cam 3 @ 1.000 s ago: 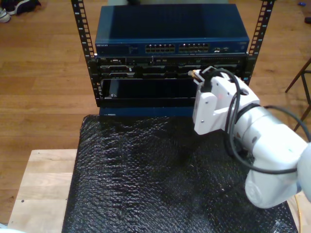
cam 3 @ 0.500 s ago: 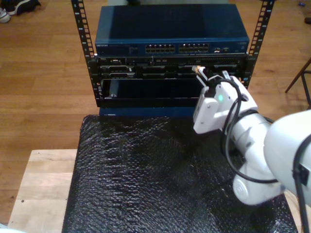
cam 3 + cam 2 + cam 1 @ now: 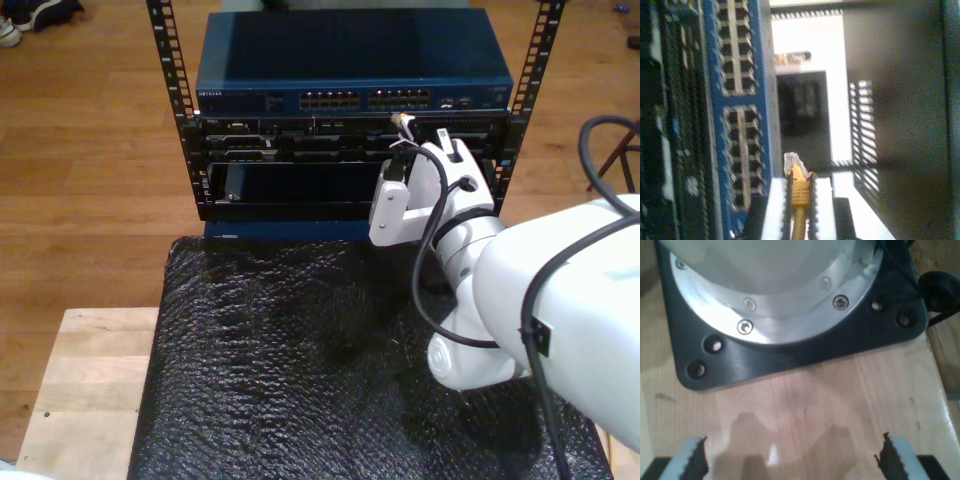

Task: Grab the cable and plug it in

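The cable (image 3: 799,192) is yellow, with a clear plug (image 3: 791,162) at its tip. My second gripper (image 3: 800,205) is shut on its boot, and the plug sticks out past the fingers. The plug hangs just off the blue switch (image 3: 762,100), beside its rows of dark ports (image 3: 740,165), without touching them. In the exterior view my second gripper (image 3: 403,138) holds the plug (image 3: 401,120) just below the right-hand port block (image 3: 400,99) of the switch (image 3: 350,55). My first gripper (image 3: 792,462) is open over bare wood, near a black base plate (image 3: 790,355).
The switch tops a black rack (image 3: 180,110) with more dark units (image 3: 300,145) under it. A black bubble-wrap mat (image 3: 290,370) covers the wooden table (image 3: 90,390) in front. The white arm (image 3: 540,300) takes up the exterior view's right.
My second gripper has carried the plug up and toward the exterior view's left, from in front of the lower rack units to just under the switch's ports.
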